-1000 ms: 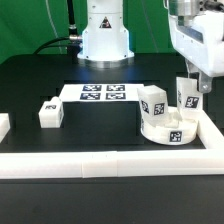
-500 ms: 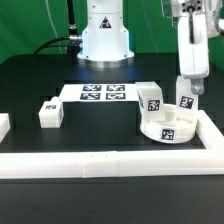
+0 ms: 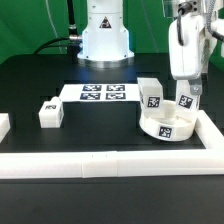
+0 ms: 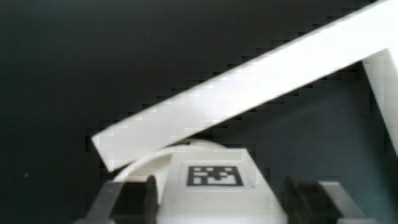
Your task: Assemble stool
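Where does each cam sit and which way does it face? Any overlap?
Exterior view: off the arm, across the table from the robot base, facing it; shows base, arm and gripper.
Wrist view: on the wrist, looking down between the fingers at the held leg and a border rail.
Shared: the held leg and the rail.

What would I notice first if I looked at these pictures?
The gripper, at the exterior view's right, pinches a white leg just over the round seat. A second leg stands at the seat's left edge. A loose leg sits alone at the exterior view's left, and the marker board lies in the middle of the black table.
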